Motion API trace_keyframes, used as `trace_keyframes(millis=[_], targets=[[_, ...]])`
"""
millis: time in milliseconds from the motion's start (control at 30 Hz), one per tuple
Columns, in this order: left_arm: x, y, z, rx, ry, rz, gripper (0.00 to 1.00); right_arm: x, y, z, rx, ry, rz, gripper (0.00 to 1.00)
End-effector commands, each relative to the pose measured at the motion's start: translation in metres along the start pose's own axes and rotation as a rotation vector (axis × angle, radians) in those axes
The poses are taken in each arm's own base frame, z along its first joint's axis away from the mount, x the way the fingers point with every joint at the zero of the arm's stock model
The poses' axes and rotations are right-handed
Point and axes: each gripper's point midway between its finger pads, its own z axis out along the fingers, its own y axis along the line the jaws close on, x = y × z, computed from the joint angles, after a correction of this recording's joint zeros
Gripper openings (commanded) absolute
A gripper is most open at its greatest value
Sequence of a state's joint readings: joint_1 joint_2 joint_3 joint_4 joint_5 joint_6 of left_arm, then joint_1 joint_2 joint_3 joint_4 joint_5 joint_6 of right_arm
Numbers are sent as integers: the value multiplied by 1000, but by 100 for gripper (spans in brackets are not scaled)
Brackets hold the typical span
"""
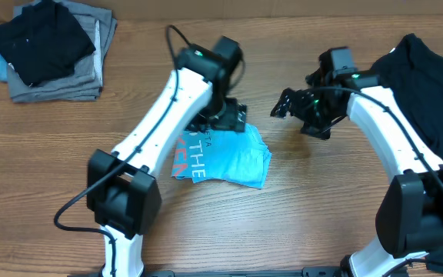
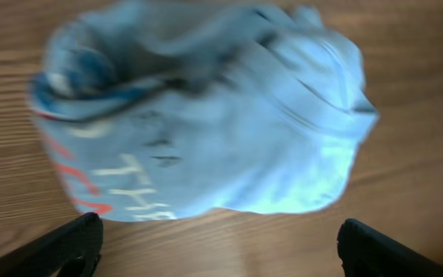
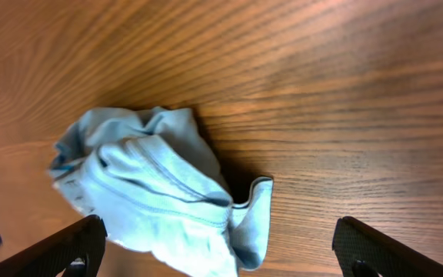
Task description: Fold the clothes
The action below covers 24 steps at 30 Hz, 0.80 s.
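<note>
While the shirt [image 1: 229,158] lies crumpled on the table [image 1: 321,200], the left gripper [image 2: 221,245] hangs over it, fingers spread, gripping nothing. Just beside it, the right gripper [image 3: 220,248] hovers, fingers likewise spread, empty.

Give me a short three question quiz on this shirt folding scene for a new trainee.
1. True or false: the left end effector and the right end effector are both open and empty.
2. In the overhead view, the stack of folded garments lies: A) top left, B) bottom right, C) centre.
3. Fill in: the white word legible on the blue T-shirt is ___.
Key: 1 true; 2 A; 3 THE.
</note>
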<state>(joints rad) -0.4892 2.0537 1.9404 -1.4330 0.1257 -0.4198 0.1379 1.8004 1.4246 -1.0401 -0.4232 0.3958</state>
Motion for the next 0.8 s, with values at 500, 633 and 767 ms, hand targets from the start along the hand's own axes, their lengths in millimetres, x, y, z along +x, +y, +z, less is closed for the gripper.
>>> trace_keyframes(millis=[500,633,767], targets=[[3,71,37,-64,107,-149,72,24,62,26,-111,20,-231,28],[8,79,49,-68,127,-176,44,31,72,35,-119,33,-260,5],[9,74,56,-32,136,-179,18,40,81,49,-153,82,-276,4]])
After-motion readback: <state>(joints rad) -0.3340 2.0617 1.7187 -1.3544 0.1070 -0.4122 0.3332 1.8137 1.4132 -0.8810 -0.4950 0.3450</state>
